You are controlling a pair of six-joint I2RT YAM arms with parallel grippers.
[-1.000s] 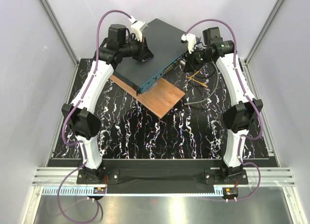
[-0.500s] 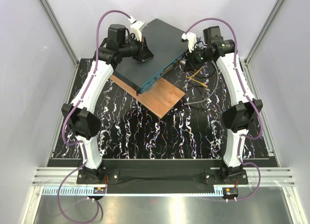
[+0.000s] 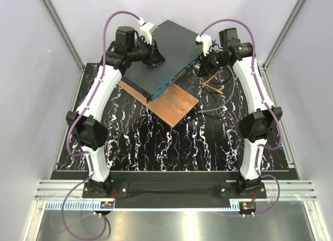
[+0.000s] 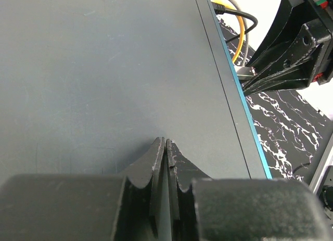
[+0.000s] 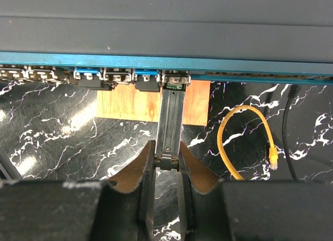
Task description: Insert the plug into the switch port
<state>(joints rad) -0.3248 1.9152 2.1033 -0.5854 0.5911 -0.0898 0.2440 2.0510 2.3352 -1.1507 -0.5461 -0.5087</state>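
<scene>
1. The right jaws are clamped on the rear end of the plug [image 5: 170,116], one on each side, with only the plug's tail filling the narrow gap between them.
2. The plug is a slim grey piece that runs straight out from the jaws to the thin teal front face of the switch [image 5: 156,38]. Its front end meets one socket [image 5: 176,80] in the row there. How deep it sits cannot be told.
3. Just left of that socket, two sockets with another between them hold blue-tabbed inserts [image 5: 89,74]. More small sockets continue to the left along the same face.
4. Under the plug a brown wooden board [image 5: 125,103] sticks out from beneath the switch. The board lies on the black, white-veined surface [image 5: 62,142].
5. To the right of the plug a yellow cable [image 5: 229,142] lies in a loop on the surface, apart from the plug. A black cable [image 5: 286,131] runs just beyond it.
6. The left jaws are together, tips meeting, with nothing between them. They sit low over the switch's dark grey top, back from its teal edge. Whether the tips touch the top cannot be told.
7. From above, the switch sits at an angle on the far part of the surface. The left arm reaches over its top from the left. The right arm stands at the far right end of its front face.
</scene>
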